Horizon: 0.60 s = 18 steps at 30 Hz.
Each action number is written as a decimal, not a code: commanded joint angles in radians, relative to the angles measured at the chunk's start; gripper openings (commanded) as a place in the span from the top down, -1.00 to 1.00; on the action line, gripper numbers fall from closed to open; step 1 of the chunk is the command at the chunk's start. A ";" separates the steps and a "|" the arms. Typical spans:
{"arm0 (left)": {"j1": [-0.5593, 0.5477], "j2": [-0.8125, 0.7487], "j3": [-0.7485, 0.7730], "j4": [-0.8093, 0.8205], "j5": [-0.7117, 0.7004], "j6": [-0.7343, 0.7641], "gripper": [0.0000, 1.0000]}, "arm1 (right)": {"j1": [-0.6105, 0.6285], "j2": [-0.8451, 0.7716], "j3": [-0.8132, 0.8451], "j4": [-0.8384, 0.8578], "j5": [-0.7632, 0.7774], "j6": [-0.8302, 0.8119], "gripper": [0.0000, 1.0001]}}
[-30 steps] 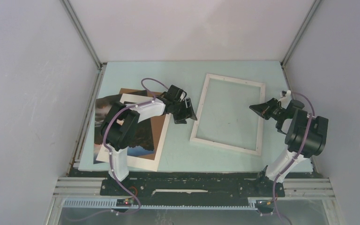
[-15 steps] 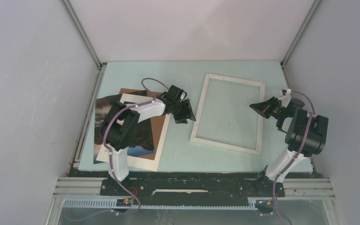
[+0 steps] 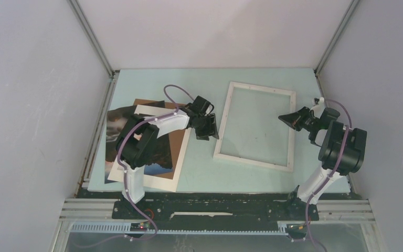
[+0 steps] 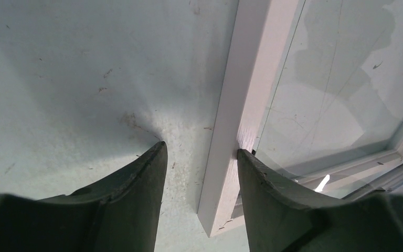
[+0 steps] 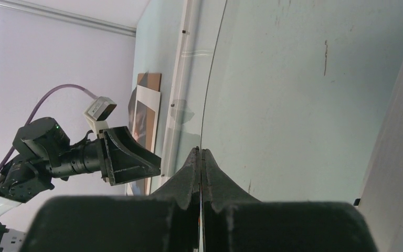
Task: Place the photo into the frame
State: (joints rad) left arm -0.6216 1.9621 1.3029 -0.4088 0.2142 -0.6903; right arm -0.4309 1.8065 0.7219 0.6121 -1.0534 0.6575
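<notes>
Table [image 3: 210, 173] carrying the frame [image 3: 263, 88] right of centre and the photo [image 3: 155, 167] at left, under the left arm. The left end effector [image 3: 209, 134], fingers spread, has one fingertip on the frame's left rail and the other outside it, apart from the photo. The right end effector [image 5: 200, 151], fingers pressed together, pinches the edge of the pane [image 4: 336, 79].

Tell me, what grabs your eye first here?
The white frame lies mid-table with a black arm at each side. The left fingers spread open, one on its left rail and the other outside it, and the right fingers are pinched shut on the thin edge of its clear pane. The photo lies far left.
</notes>
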 commanded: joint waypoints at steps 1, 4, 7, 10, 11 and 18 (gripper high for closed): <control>-0.006 0.020 0.055 -0.064 -0.062 0.036 -0.17 | 0.012 -0.015 0.044 -0.004 -0.005 -0.035 1.00; -0.005 0.035 0.066 -0.090 -0.078 0.040 -0.16 | 0.011 -0.019 0.049 -0.007 -0.010 -0.023 1.00; -0.005 0.047 0.069 -0.104 -0.087 0.041 -0.16 | 0.005 -0.018 0.050 0.001 -0.023 -0.004 1.00; -0.005 0.052 0.068 -0.110 -0.094 0.044 -0.16 | -0.002 -0.010 0.050 0.005 -0.027 -0.002 1.00; -0.006 0.055 0.068 -0.113 -0.096 0.044 -0.16 | -0.002 -0.003 0.051 0.018 -0.031 0.007 1.00; -0.005 0.069 0.072 -0.118 -0.101 0.050 -0.15 | -0.011 0.050 0.074 0.022 -0.058 0.032 1.00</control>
State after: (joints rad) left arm -0.6247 1.9865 1.3533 -0.4740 0.1940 -0.6800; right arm -0.4374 1.8347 0.7597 0.5961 -1.0786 0.6685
